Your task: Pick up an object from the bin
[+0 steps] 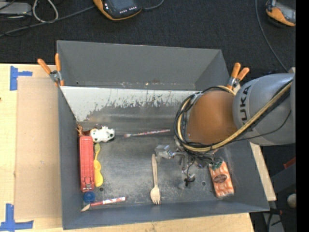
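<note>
1. Dropping straight down from where it hangs, the claw [188, 178] would probably meet only the bare floor of the bin [145, 76]. It sits over the open gap between two things, not above either one.
2. The wooden fork [155, 178] lies flat and thin on the metal, prongs toward the near wall. Caught by one edge, it could slide or tip away instead of lifting.
3. The orange packet [221, 179] rests close to the right-hand slope. A nudge could push it against that wall, where a grip would be harder.
4. Cables [181, 124] looped under the arm's brown cover [212, 117] hang just above the claw and hide part of it. They may snag on a deep reach.
5. I cannot tell whether the claw is released or clenched, and I see nothing in its grip.
6. The likeliest picks are its two neighbours, the fork just to its left and the packet just to its right, both in the front half of the bin.
7. A red bar [86, 163], yellow piece [98, 167], white toy [102, 134], blue cap [88, 196] and red-and-white stick [106, 202] lie close together along the left side.
</note>
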`<state>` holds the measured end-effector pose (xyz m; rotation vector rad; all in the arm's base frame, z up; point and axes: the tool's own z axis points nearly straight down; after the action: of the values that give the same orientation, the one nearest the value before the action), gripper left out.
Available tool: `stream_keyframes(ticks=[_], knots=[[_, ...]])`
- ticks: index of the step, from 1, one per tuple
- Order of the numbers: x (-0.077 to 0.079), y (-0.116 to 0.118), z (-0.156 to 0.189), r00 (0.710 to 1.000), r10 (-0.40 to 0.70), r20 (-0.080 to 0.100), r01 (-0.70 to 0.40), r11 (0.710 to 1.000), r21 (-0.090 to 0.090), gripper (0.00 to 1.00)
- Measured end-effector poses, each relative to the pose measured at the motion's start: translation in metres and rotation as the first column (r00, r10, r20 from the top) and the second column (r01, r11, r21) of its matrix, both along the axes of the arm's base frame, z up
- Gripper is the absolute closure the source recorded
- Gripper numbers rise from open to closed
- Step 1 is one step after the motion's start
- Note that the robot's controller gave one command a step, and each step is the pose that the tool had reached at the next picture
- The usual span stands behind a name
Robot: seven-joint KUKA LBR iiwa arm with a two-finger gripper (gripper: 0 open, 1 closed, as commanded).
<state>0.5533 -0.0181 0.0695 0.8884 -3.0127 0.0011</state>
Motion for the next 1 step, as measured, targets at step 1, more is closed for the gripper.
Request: stream_keyframes(ticks=[1], knots=[[-0.0033, 0.0061, -0.0002, 1.000, 0.002, 0.000, -0.002, 1.000, 0.002, 0.00]])
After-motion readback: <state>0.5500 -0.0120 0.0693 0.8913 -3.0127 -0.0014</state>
